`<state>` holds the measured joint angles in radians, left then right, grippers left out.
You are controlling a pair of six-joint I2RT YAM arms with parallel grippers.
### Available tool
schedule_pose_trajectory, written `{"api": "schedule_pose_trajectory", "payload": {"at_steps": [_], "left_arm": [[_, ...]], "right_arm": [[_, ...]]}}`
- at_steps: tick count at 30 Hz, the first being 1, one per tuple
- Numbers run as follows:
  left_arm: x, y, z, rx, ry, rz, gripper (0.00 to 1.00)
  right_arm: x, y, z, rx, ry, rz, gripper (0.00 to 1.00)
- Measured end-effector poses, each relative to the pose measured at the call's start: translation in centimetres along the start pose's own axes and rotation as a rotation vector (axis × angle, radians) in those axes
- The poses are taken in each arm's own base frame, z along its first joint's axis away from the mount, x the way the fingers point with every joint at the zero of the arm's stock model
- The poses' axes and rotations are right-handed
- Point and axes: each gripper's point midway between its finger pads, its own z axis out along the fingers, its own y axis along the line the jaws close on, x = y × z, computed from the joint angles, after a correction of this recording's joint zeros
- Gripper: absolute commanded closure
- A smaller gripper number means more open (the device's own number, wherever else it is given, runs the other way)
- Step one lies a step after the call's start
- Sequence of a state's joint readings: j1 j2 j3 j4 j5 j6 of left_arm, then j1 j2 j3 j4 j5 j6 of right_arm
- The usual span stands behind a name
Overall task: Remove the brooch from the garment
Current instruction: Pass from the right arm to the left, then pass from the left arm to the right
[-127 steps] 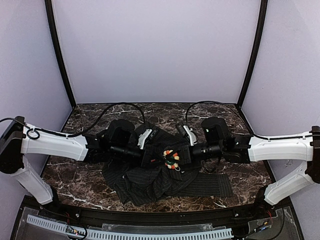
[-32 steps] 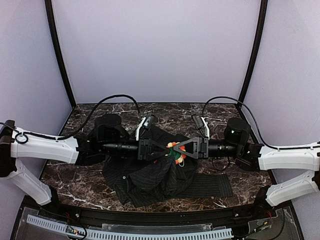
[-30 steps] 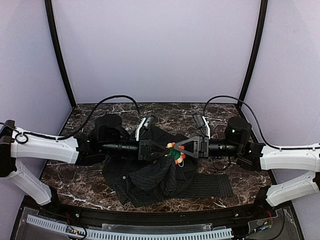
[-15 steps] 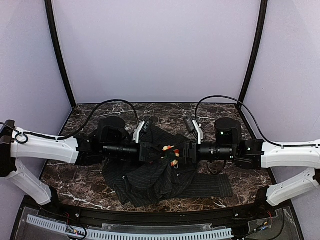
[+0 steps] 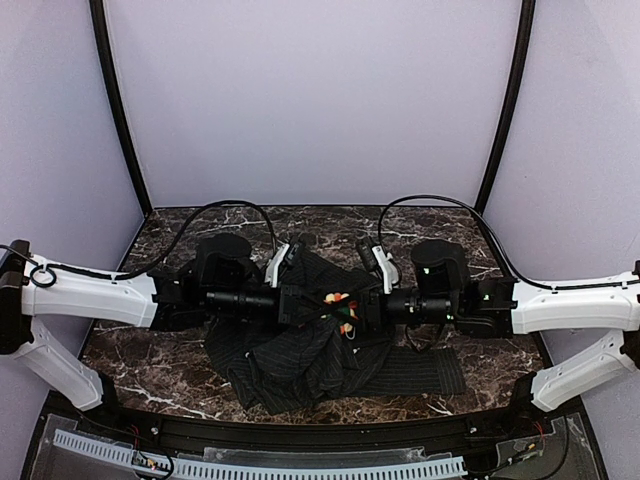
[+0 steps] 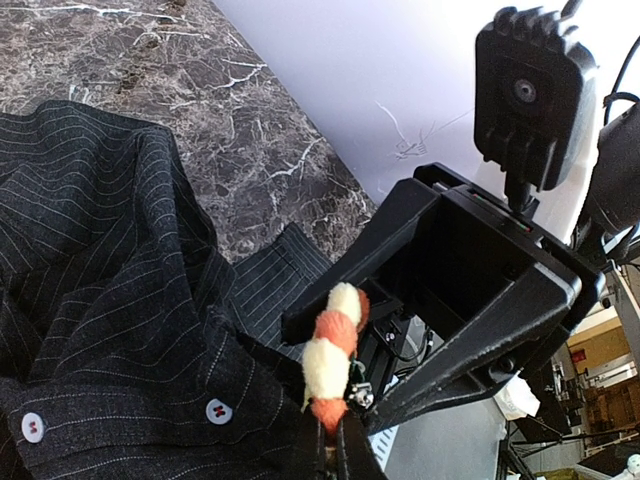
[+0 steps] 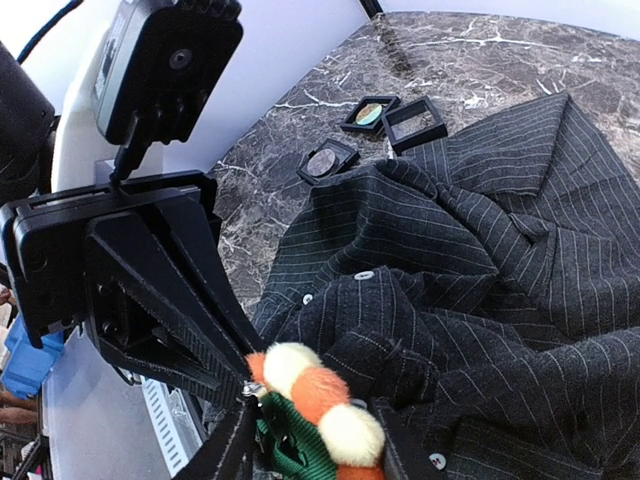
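Note:
The brooch, a ring of orange and white beads round a green centre, sits on the raised dark pinstriped garment at mid-table. My left gripper is shut on the garment's fabric right under the brooch, seen edge-on in the left wrist view. My right gripper comes in from the right. Its two fingers touch either side of the brooch, with the garment behind. The brooch's pin is hidden.
Three small square black boxes lie on the marble table beyond the garment's far edge. A garment sleeve stretches toward the right front. Purple walls close in the back and sides.
My right gripper has slid left onto the brooch and its jaws have narrowed round it. The left gripper stays shut in the same place.

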<state>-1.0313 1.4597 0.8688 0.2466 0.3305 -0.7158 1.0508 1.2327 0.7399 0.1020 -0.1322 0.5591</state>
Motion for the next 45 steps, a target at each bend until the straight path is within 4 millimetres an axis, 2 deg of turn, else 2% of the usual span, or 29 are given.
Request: {"api": "schedule_pose_trajectory", "payload": {"at_steps": [5,13,18,20,21,24,27,30,34,38,40,45], "left_arm": [[0.1,0.1,0.0,-0.006,0.004,-0.002,0.99],[0.3,0.4,0.0,-0.016,0.011,-0.004,0.99],[0.3,0.5,0.0,-0.018,0.009,-0.001,0.99],[0.4,0.5,-0.1,-0.017,0.007,0.000,0.98],[0.4,0.6,-0.1,-0.015,0.006,0.001,0.96],[0.6,0.6,-0.2,-0.006,0.000,0.007,0.78],[0.8,0.3,-0.2,0.026,-0.006,0.013,0.65],[0.7,-0.7,-0.3,0.085,-0.013,0.027,0.50],[0.6,-2.3,-0.6,0.171,-0.020,0.045,0.39],[0.5,-3.7,-0.8,0.242,-0.016,0.059,0.37],[0.6,-4.0,-0.8,0.262,-0.012,0.065,0.40],[1.3,-4.4,-0.5,0.289,0.015,0.066,0.56]], "right_arm": [[0.1,-0.3,0.0,0.015,0.003,0.001,0.76],[0.1,-0.4,0.0,0.020,0.003,0.007,0.85],[0.2,-0.3,0.0,0.019,0.003,0.023,0.98],[0.2,-0.3,0.0,0.016,0.001,0.029,1.00],[0.2,-0.3,0.0,0.012,-0.001,0.033,1.00],[0.5,-0.1,0.0,-0.012,-0.003,0.051,1.00],[0.8,0.0,-0.3,-0.045,-0.010,0.073,1.00],[0.9,0.4,-0.8,-0.094,-0.024,0.098,1.00],[0.3,1.1,-1.5,-0.170,-0.064,0.122,1.00],[-0.4,1.9,-2.1,-0.239,-0.098,0.133,1.00],[-0.8,2.4,-2.4,-0.270,-0.112,0.135,1.00],[-1.3,3.2,-2.8,-0.318,-0.128,0.129,1.00]]}}
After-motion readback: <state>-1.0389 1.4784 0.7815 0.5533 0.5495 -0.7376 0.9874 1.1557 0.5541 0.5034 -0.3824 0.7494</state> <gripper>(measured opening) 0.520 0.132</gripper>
